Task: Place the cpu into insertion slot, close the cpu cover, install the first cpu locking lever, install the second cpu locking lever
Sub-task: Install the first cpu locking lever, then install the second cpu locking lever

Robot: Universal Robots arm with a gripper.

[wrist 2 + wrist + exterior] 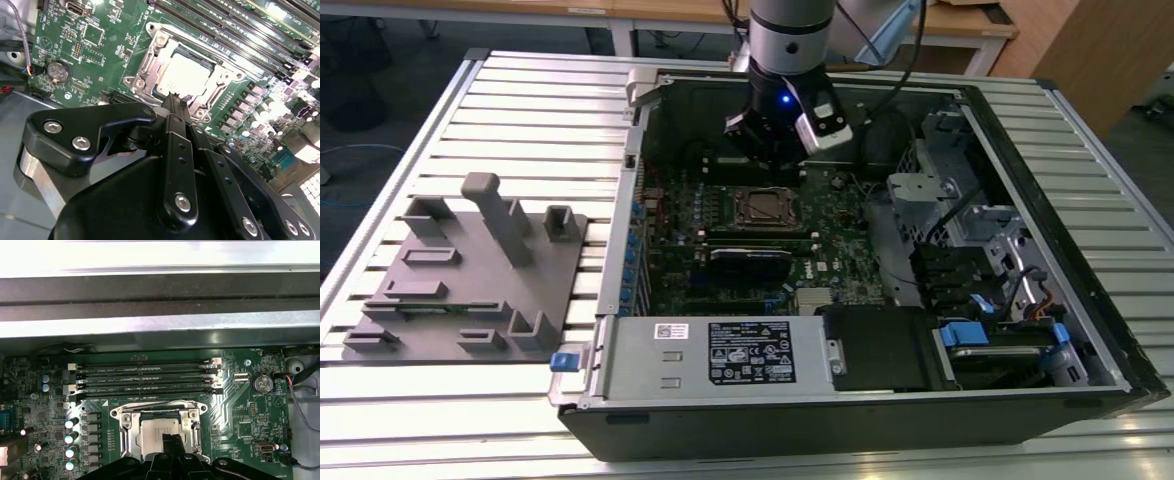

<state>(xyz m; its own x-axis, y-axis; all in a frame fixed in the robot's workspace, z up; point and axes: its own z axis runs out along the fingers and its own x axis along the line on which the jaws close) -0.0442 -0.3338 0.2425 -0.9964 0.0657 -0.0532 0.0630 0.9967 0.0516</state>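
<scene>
Plainly pale, silvery square cpu (186,75)

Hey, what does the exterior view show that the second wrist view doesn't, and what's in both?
Exterior view alone: the grey fixture plate on the slatted table, and the white-labelled power supply box in the open computer case. Second wrist view alone: a round coin battery on the board, and the gripper close above the cpu, fingers together. Both: the green motherboard and the cpu cover around the cpu.

Matt silvery metal cpu (186,76) — glossy black claw (176,102)
</scene>
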